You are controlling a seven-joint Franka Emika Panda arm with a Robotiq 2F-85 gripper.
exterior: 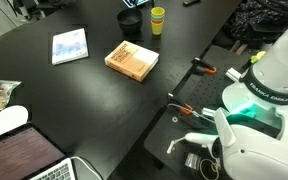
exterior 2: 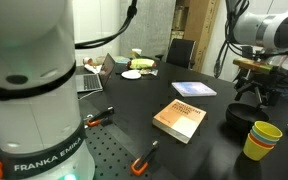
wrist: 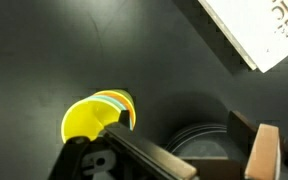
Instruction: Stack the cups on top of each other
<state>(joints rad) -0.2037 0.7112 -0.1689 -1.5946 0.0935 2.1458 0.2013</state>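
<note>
Fingers (wrist: 267,152) spread wide, holding nothing, hovering over the dish (wrist: 199,142). Cups (wrist: 96,118) nested in one stack on the table (wrist: 44,50), beside the dish; stacking looks complete, hence the empty grip.

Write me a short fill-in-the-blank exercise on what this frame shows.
The outermost of the nested cups is ____.
The tan object lying flat on the table is a ____.
The open gripper holds ____.
Missing words: yellow; book; nothing.
</note>
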